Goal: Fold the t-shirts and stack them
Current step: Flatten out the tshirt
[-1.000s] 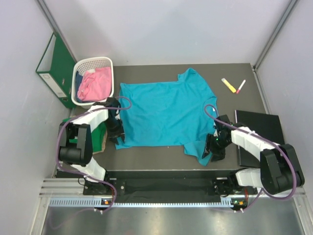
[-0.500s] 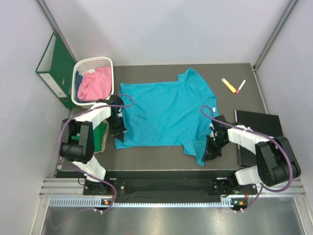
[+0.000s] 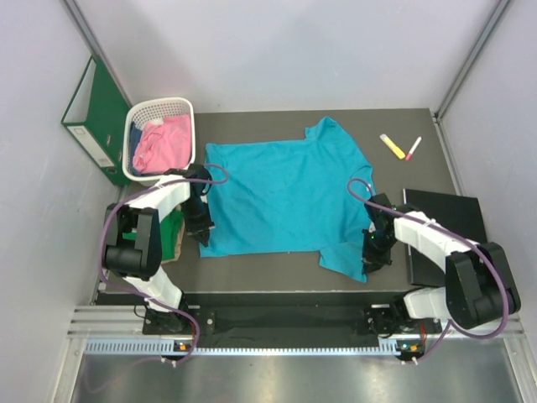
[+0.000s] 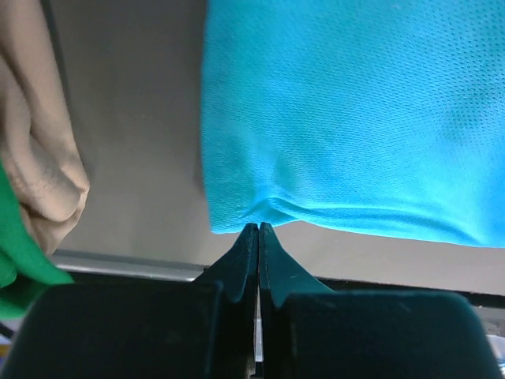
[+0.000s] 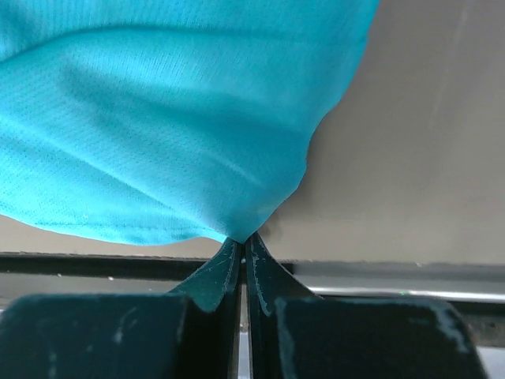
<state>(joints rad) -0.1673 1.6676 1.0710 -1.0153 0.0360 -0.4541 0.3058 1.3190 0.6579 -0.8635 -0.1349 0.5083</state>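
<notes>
Two sets of dark, wedge-shaped fingers are pinched fully together, each on an edge of the teal t-shirt [image 3: 285, 193]. The left gripper [image 4: 259, 229] nips the hem corner, where the fine, dimpled knit [image 4: 355, 118] puckers into small ripples right at the tips and spreads flat beyond them and off to their right. The right gripper [image 5: 243, 241] has a sleeve edge; the cloth [image 5: 158, 118] is drawn to a point between its tips and billows in soft folds beyond them and to their left.

Smooth grey table [image 4: 134, 118] lies bare beyond the left fingers and to their left. Further left sits a rumpled beige cloth [image 4: 39, 158], with the green t-shirt [image 4: 12, 253] bunched just nearer than it.

From above, the teal shirt lies spread between the left gripper [image 3: 201, 233] and the right gripper [image 3: 367, 256], reaching well beyond both. Farther out from the left fingers, a white lattice basket [image 3: 159, 106] holds the crumpled pink t-shirt [image 3: 158, 144].
</notes>
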